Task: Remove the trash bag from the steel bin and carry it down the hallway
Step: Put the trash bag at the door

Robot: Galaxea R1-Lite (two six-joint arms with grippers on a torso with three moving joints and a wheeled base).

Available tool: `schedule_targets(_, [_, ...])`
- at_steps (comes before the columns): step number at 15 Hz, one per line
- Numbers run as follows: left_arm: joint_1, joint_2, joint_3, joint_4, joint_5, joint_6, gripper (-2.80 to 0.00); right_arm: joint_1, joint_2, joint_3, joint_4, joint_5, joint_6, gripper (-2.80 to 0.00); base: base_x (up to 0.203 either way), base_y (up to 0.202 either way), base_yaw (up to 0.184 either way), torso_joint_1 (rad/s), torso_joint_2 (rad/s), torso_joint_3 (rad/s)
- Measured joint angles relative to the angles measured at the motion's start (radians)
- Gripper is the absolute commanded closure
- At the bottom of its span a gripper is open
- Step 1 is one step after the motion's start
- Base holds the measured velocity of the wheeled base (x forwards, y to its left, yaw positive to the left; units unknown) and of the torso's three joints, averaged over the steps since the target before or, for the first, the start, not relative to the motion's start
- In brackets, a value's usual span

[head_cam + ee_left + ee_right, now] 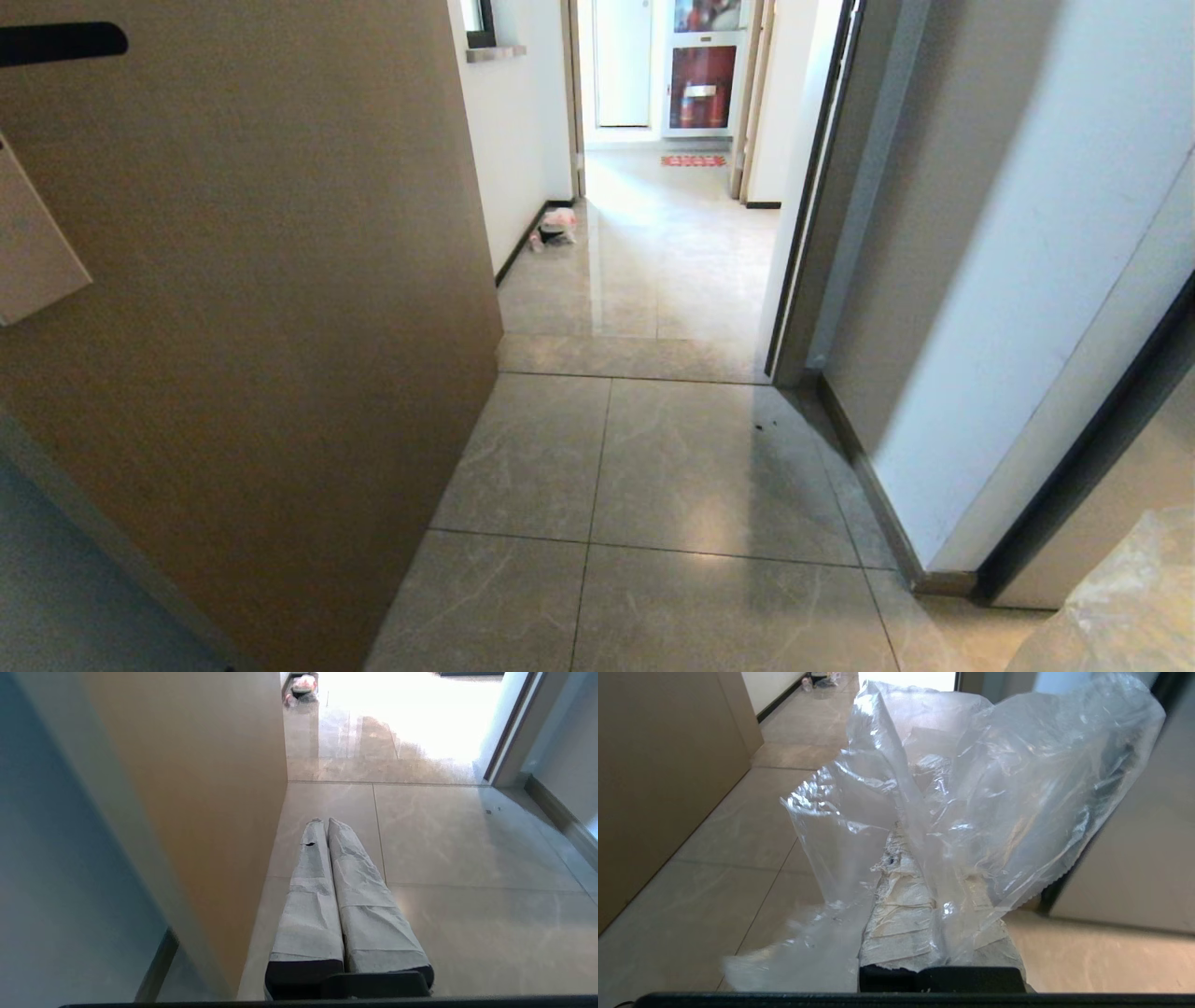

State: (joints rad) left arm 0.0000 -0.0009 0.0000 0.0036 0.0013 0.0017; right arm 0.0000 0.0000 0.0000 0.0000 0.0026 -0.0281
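My right gripper [901, 835] is shut on the trash bag [999, 788], a thin clear crinkly plastic bag that billows up over its tape-wrapped fingers [901, 914] and hides their tips. A corner of the trash bag [1130, 597] shows at the lower right of the head view. My left gripper [324, 822] is shut with nothing in it, its two wrapped fingers pressed together above the floor tiles. The hallway [653, 280] of glossy pale tiles runs ahead through a doorway. The steel bin is out of view.
A tan door panel [243, 327] stands close on the left. A white wall with a dark baseboard [980, 327] and a dark door frame [803, 205] close in on the right. A small pink-and-white bundle [558, 226] lies by the hallway's left wall. A red doormat [693, 161] lies far ahead.
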Motion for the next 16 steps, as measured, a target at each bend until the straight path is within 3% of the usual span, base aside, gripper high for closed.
schedule_targets(16, [0.000, 0.000, 0.000, -0.002, 0.000, 0.004, 0.00, 0.000, 0.000, 0.000, 0.000, 0.000, 0.000, 0.00, 0.195, 0.000, 0.001, 0.004, 0.00, 0.002])
